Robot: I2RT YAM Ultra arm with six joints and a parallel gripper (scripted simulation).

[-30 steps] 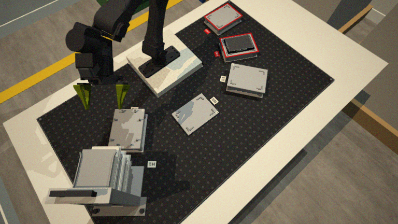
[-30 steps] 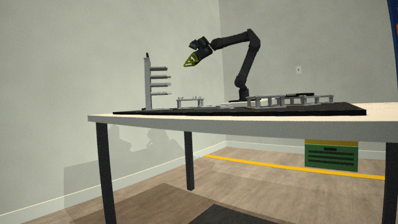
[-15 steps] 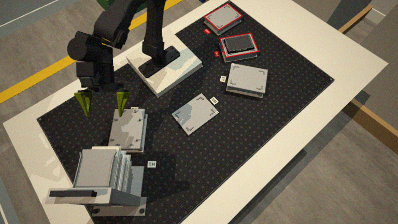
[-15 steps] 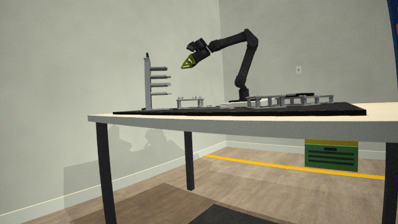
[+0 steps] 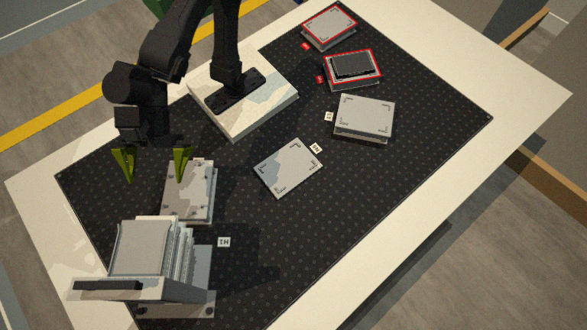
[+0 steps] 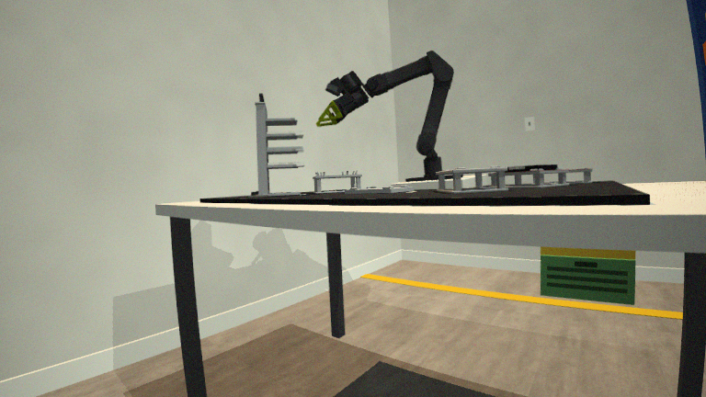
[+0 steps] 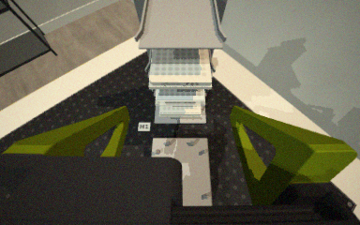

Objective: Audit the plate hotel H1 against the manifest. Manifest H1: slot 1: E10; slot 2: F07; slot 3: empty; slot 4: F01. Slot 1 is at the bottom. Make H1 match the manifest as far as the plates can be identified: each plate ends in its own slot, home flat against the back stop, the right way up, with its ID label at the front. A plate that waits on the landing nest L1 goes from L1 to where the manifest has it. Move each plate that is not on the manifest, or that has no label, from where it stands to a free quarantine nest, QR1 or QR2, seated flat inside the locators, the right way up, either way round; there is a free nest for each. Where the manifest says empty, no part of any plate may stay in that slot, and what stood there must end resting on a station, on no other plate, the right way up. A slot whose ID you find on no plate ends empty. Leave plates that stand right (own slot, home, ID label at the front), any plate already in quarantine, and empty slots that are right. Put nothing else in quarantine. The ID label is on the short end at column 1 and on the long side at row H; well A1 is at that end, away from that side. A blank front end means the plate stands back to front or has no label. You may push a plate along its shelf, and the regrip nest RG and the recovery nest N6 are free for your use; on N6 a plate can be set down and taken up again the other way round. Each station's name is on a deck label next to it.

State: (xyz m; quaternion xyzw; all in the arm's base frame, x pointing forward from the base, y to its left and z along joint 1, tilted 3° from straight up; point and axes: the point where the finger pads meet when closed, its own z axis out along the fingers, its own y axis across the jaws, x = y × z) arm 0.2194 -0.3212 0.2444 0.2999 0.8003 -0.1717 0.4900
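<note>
The plate hotel H1 (image 5: 147,261) stands at the near left corner of the black deck, with its deck label (image 5: 223,241) beside it. In the wrist view the hotel (image 7: 180,70) faces me, its shelves stepped one above another. Pale plates seem to lie on them, but their labels are too small to read. My gripper (image 5: 154,163) is open and empty. It hangs tilted down toward the hotel, at about top-shelf height in the side view (image 6: 328,114), over a grey nest (image 5: 189,192) in front of the hotel. A dark plate (image 5: 352,65) sits in a red-rimmed quarantine nest.
A second red-rimmed nest (image 5: 329,26) at the far edge is empty. The landing nest L1 (image 5: 364,118) and nest N6 (image 5: 287,167) hold no plate. The arm's base (image 5: 235,90) stands on a pale block at the back of the deck.
</note>
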